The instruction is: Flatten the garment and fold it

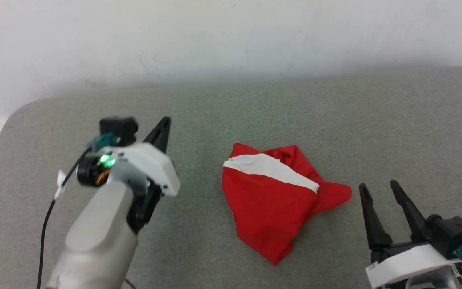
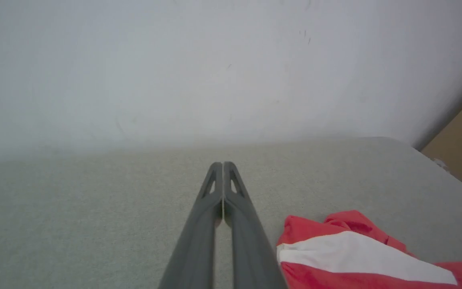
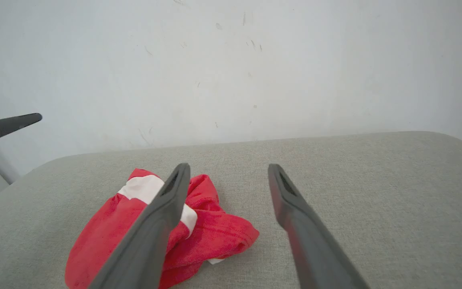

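Note:
The garment [image 1: 273,196] is a bright red fabric heap with a white band across it, crumpled on the grey padded surface near the middle. It also appears as the garment [image 2: 359,253] at the lower right of the left wrist view and as the garment [image 3: 134,224] left of centre in the right wrist view. My left gripper [image 1: 163,125] hovers to the garment's left, raised above the surface, fingers pressed together and empty; the left gripper [image 2: 223,164] shows both tips touching. My right gripper [image 1: 378,185] stands open at the lower right, just right of the garment; the right gripper [image 3: 226,170] holds nothing.
The grey padded surface [image 1: 335,112] reaches back to a white wall [image 1: 231,36]. Its rounded left corner and edge lie at the far left [image 1: 10,120]. A tan panel [image 2: 461,152] shows beyond the surface's right edge in the left wrist view.

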You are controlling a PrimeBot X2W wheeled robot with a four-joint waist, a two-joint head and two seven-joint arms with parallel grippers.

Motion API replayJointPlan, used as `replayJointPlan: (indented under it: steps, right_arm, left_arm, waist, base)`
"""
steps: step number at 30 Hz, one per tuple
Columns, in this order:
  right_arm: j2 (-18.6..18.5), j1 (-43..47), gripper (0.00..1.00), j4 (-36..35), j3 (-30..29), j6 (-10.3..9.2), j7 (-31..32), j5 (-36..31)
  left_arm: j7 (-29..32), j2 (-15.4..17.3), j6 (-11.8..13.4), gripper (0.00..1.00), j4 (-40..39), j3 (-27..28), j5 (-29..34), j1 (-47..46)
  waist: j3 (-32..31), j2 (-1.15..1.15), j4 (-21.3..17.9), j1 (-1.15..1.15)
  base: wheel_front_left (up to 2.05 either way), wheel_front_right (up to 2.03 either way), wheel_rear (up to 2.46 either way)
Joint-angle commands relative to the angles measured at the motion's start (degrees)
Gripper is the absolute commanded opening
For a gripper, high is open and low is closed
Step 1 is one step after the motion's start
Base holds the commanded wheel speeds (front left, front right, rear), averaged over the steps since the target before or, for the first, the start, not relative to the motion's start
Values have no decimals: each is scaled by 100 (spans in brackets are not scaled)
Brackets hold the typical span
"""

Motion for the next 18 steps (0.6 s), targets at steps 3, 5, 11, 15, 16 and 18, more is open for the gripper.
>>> replayJointPlan:
  steps: [3,5,11,15,16,18]
  right_arm:
    - [11,94,100,-33,-97,-5,-29,44]
    - [11,92,100,-27,-78,-5,-5,25]
    - [11,-6,100,-38,-37,-5,20,7]
    - [11,-49,100,-31,9,-5,17,12]
    - [11,-62,100,-26,25,-5,14,14]
    - [11,-90,100,-17,49,-5,14,15]
  left_arm:
    - [-213,134,277,0,-592,54,49,619]
    - [-257,207,449,0,-881,94,64,893]
    - [-155,315,701,0,-1537,168,-7,1287]
    - [108,347,604,87,-1641,132,-131,1252]
    - [189,358,570,100,-1656,126,-167,1204]
    - [343,354,479,100,-1661,133,-274,1071]
  waist:
    - [2,1,139,1]
    - [9,1,158,1]
    - [67,1,168,1]
    - [106,1,122,1]
    - [127,1,98,1]
    - [176,1,41,1]
  base:
    - [0,0,0]
    - [0,0,0]
    - [0,0,0]
    - [0,0,0]
    - [0,0,0]
    - [0,0,0]
